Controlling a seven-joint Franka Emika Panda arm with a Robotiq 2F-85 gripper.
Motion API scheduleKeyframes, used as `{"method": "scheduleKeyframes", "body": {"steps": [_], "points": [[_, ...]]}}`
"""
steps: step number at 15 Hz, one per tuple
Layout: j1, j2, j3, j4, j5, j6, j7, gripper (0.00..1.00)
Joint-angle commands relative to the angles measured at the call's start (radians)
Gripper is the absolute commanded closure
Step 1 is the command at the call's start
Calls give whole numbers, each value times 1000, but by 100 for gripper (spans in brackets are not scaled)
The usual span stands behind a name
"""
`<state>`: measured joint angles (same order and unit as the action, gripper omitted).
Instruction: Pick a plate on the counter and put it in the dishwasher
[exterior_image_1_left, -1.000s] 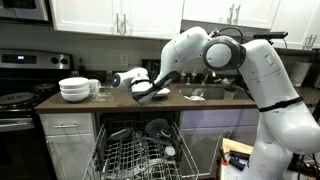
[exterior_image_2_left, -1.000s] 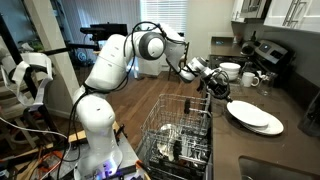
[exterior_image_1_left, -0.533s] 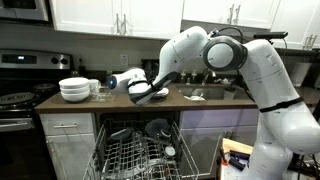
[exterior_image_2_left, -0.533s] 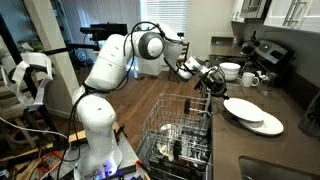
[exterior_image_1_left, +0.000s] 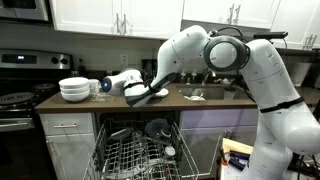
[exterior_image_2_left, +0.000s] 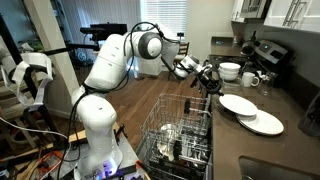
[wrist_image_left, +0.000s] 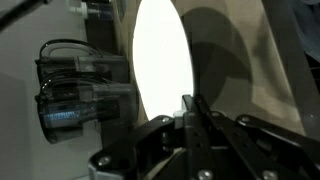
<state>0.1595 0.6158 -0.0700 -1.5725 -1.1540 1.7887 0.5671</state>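
My gripper (exterior_image_1_left: 138, 91) is shut on the rim of a small white plate (exterior_image_1_left: 153, 95) and holds it tilted just above the dark brown counter (exterior_image_1_left: 200, 103). In an exterior view the gripper (exterior_image_2_left: 215, 88) holds this plate (exterior_image_2_left: 238, 104) over a second white plate (exterior_image_2_left: 262, 123) lying on the counter (exterior_image_2_left: 295, 150). In the wrist view the held plate (wrist_image_left: 160, 60) is a bright oval, with the shut fingers (wrist_image_left: 190, 108) on its edge. The dishwasher (exterior_image_1_left: 135, 155) stands open below, with its wire rack (exterior_image_2_left: 185, 130) pulled out.
A stack of white bowls (exterior_image_1_left: 74, 89) (exterior_image_2_left: 230, 71) and a white mug (exterior_image_2_left: 248, 79) stand on the counter near the stove (exterior_image_1_left: 15, 100). Dishes sit in the rack. A sink (exterior_image_1_left: 205, 93) lies behind the arm. Glass jars (wrist_image_left: 80, 90) show in the wrist view.
The gripper has carried the held plate a little toward the bowls. The lower plate has stayed put.
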Motion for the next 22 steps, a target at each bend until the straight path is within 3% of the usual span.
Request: {"method": "scheduleKeyframes", "body": {"steps": [1,12,22], "points": [[16,-24,12,-12,-48,-32,15,98],[4,0,31,2,-23,-8,5,96],[32,3,64,-23,-50,-1,6,98]]}}
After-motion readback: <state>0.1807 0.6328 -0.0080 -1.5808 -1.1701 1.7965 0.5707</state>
